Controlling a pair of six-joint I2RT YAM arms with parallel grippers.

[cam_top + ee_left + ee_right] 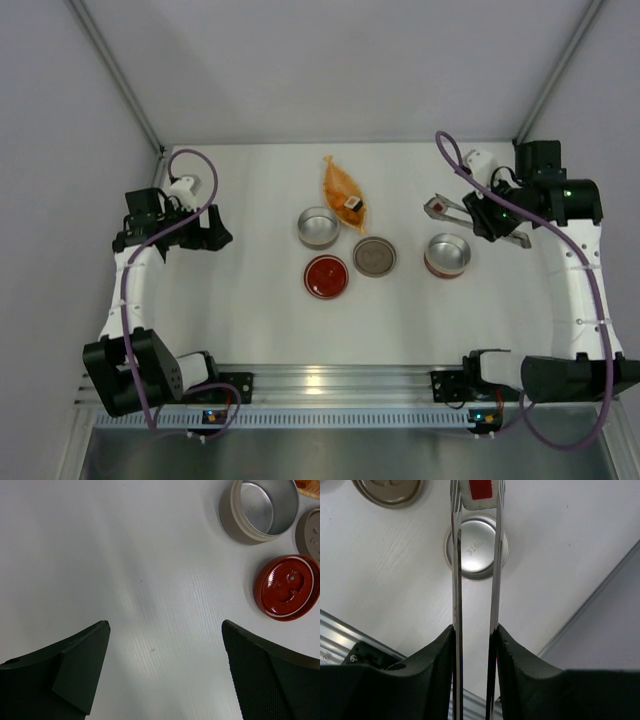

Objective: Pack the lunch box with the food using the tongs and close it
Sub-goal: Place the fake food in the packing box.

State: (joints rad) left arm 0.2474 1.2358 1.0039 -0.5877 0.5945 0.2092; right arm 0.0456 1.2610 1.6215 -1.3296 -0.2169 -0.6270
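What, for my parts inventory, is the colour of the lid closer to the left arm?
The lid is red; clearest in left wrist view.

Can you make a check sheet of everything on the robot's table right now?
Surface: white table, no spills seen.
Job's things: tongs pinch one food piece near a steel pot; another piece lies on the orange dish; second pot empty; red lid and grey lid off.
Clutter: nothing seen.
Grippers: left tool open, empty; right tool shut on the tongs.
Cables: purple cables loop along both arms.
Surroundings: plain walls, metal frame posts.
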